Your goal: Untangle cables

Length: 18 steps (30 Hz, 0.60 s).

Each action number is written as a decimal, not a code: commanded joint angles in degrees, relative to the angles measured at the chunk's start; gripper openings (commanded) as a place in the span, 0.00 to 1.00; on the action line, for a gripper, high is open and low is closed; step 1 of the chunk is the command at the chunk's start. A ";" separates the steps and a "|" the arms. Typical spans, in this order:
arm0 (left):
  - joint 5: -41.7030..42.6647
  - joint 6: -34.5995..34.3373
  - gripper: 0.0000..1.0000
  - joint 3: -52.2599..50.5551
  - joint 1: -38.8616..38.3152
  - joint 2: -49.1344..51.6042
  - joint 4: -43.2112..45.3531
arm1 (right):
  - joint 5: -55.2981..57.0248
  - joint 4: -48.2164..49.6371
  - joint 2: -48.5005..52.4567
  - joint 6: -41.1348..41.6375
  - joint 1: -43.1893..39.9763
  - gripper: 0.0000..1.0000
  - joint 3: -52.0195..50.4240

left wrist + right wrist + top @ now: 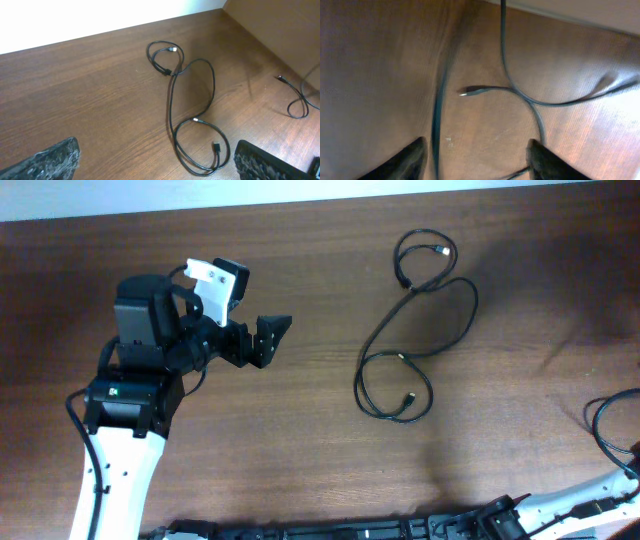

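One thin black cable (474, 305) lies in loose loops at the table's middle, a small loop at the far end and a larger one nearer. In the left wrist view this cable (170, 100) lies ahead, with a plug inside its near loop. My left gripper (272, 338) is open and empty, left of that cable and above the wood; its fingers frame the view (157, 167). A second cable (596, 420) curls at the right edge. My right gripper (477, 162) is open well above that second cable's strands (504, 50) and small plug (470, 91).
The brown wooden table (300, 440) runs to a pale far edge (200, 200). The right arm's white link (570, 502) lies along the front edge. The second cable also shows in the left wrist view (291, 86), at the right.
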 commanded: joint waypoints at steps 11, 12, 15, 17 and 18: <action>-0.22 -0.37 0.99 0.17 0.11 -0.35 0.09 | -6.67 -0.31 0.70 -6.71 7.58 0.84 -0.26; -0.22 -0.37 0.99 0.17 0.11 -0.35 0.09 | -8.41 -0.68 0.70 -8.33 8.66 0.84 -0.26; -0.22 -0.37 0.99 0.17 0.11 -0.35 0.09 | -11.13 -1.11 0.70 -9.38 13.00 0.84 -0.26; -0.22 -0.37 0.99 0.17 0.11 -0.35 0.09 | -11.32 -1.09 0.72 -9.38 15.69 0.84 -0.26; -0.20 -0.37 0.99 0.17 0.11 -0.35 0.09 | -11.30 -1.07 0.72 -9.38 17.18 0.86 -0.26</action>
